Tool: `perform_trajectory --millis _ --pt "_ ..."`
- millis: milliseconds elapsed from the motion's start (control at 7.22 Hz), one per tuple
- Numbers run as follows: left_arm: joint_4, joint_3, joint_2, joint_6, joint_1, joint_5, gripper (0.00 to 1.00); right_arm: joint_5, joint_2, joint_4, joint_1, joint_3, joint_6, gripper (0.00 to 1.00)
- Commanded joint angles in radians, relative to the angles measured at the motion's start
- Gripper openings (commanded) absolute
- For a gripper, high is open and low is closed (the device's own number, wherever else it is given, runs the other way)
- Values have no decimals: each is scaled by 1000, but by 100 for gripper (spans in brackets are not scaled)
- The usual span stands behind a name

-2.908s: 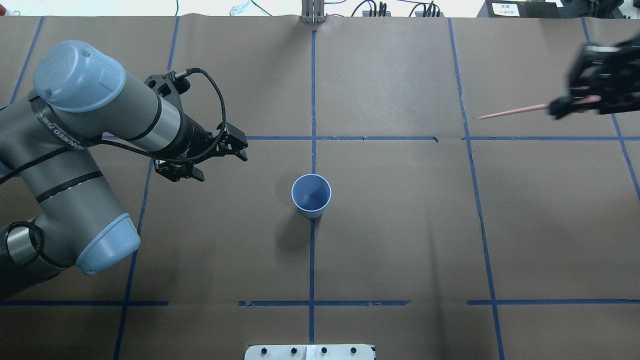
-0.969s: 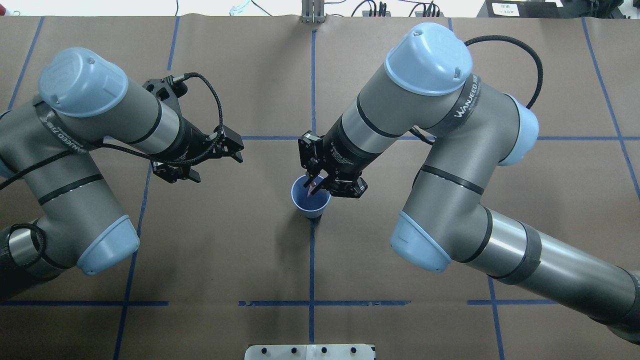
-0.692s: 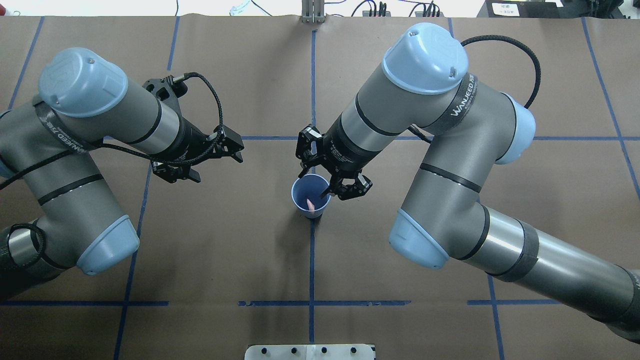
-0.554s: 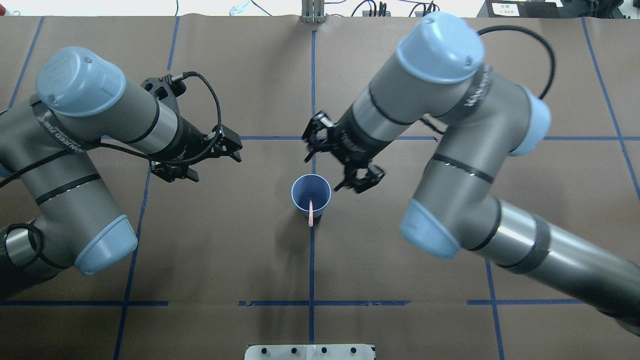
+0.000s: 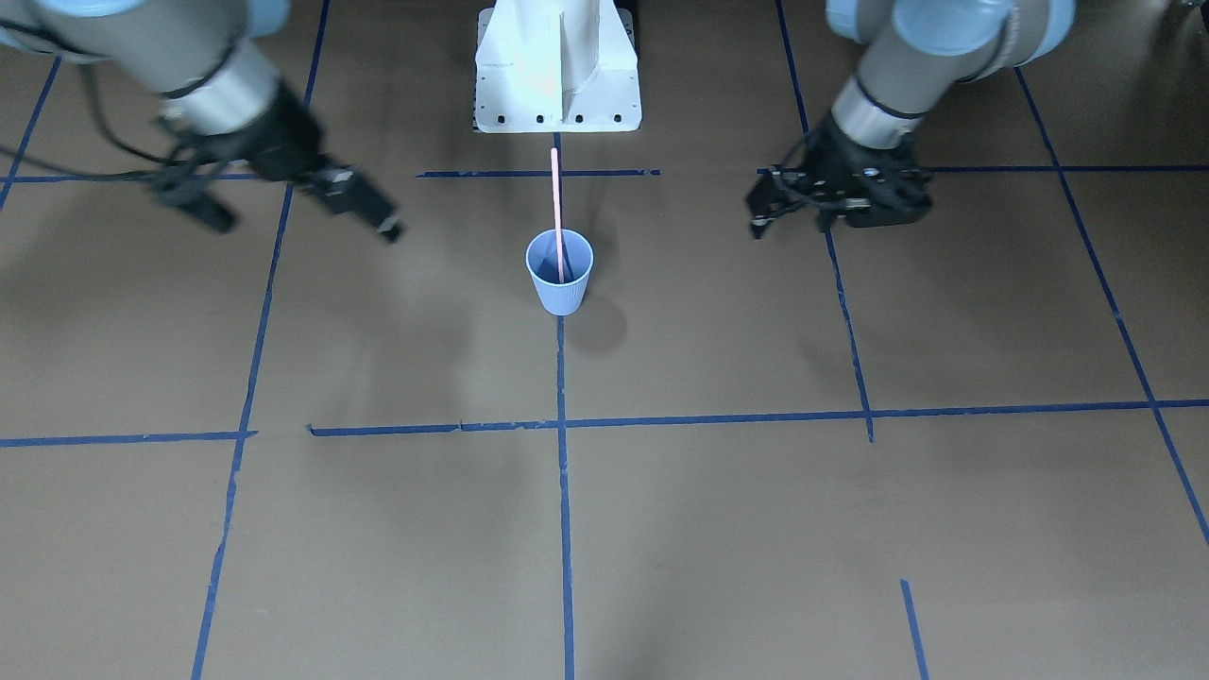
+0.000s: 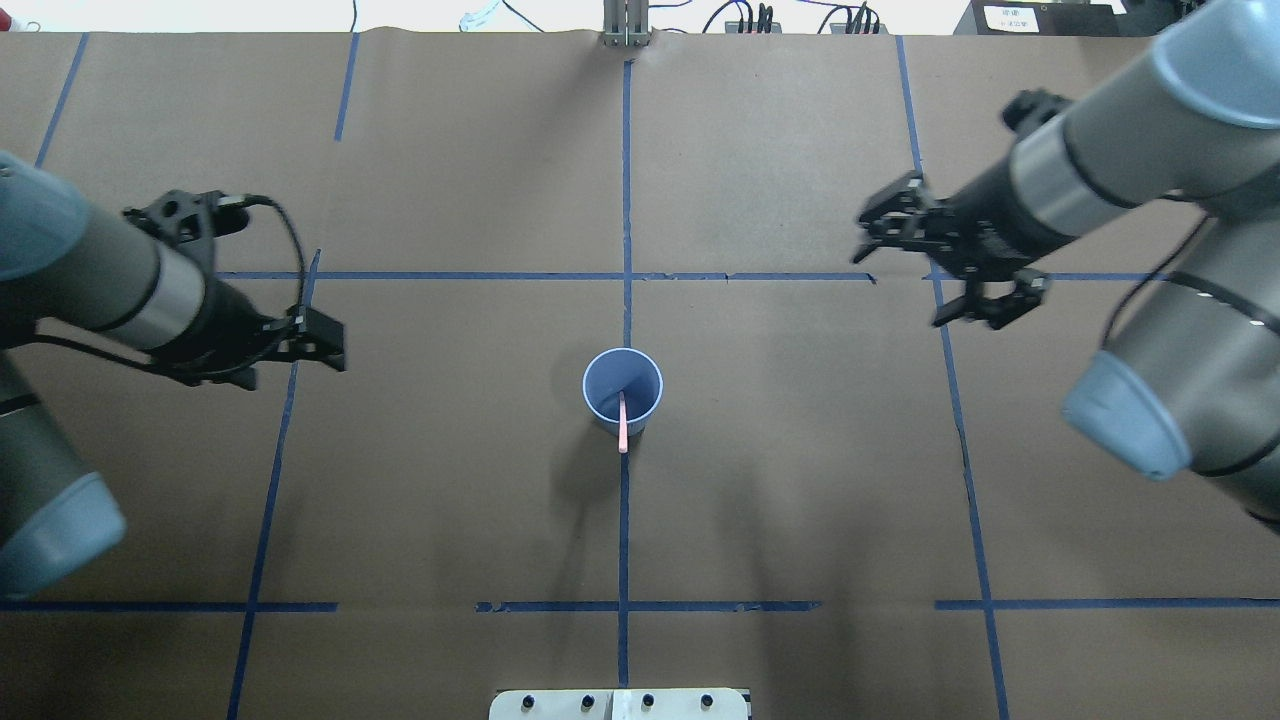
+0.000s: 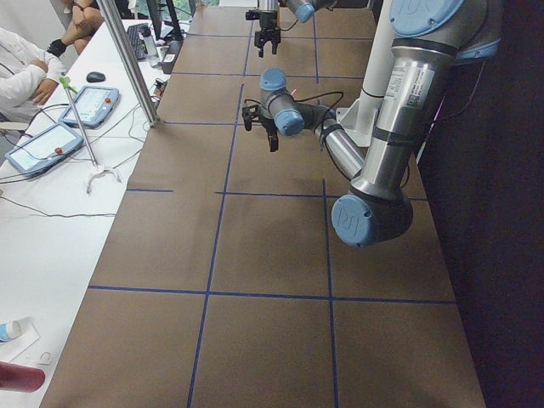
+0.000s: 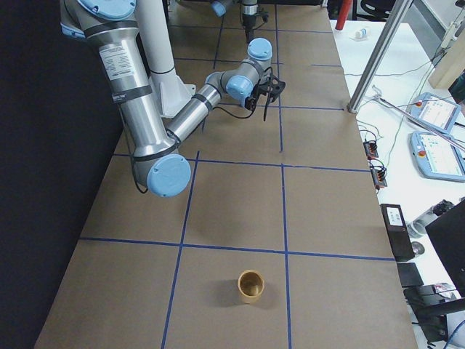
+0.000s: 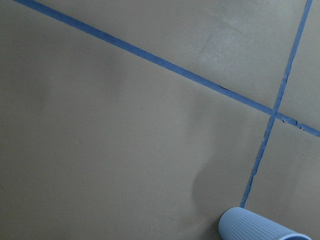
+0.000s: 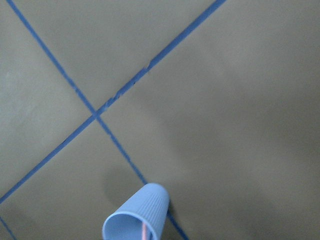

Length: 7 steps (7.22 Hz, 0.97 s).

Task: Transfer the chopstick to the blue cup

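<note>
The blue cup (image 6: pixel 622 385) stands upright at the table's middle on a tape line. The pink chopstick (image 6: pixel 622 428) stands in it, leaning over the rim toward the robot's side. In the front view the chopstick (image 5: pixel 556 203) rises well above the cup (image 5: pixel 559 279). My right gripper (image 6: pixel 905 285) is open and empty, far to the cup's right. My left gripper (image 6: pixel 290 363) is open and empty, far to the cup's left. The left wrist view shows the cup's ribbed side (image 9: pixel 257 230). The right wrist view shows the cup (image 10: pixel 140 212) with the stick (image 10: pixel 145 231) inside.
Brown paper with blue tape lines (image 6: pixel 625 200) covers the table. The robot's white base plate (image 5: pixel 557 94) is on the near side of the cup. A tan cup (image 8: pixel 251 286) stands on the table far out to the right. Operators' desks (image 7: pixel 51 136) with cables run along the far edge.
My right gripper brought the chopstick over the cup, opened and let it drop in, then pulled away to the right. My left arm drew back to the left.
</note>
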Motion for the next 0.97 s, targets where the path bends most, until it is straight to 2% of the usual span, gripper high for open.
perform_trajectory --millis 0,138,277,415,554,692,831 --pt "4 -31 225 409 -155 -4 100 3 -198 -4 172 -11 -465 100" --pt "5 -18 286 598 -243 -7 100 7 -273 -1 252 -5 -633 100" --pt "13 4 317 802 -377 -77 100 12 -324 -6 342 -17 -833 100" --pt "8 120 314 991 -532 -238 100 12 -337 -56 440 -66 -1034 100" --pt "-5 244 305 1166 -606 -327 100 12 -337 -108 513 -127 -1250 100" --pt "7 247 285 1188 -624 -362 100 12 -337 -130 576 -195 -1442 100" --pt "11 276 245 1182 -629 -340 100 12 -338 -130 625 -258 -1573 100"
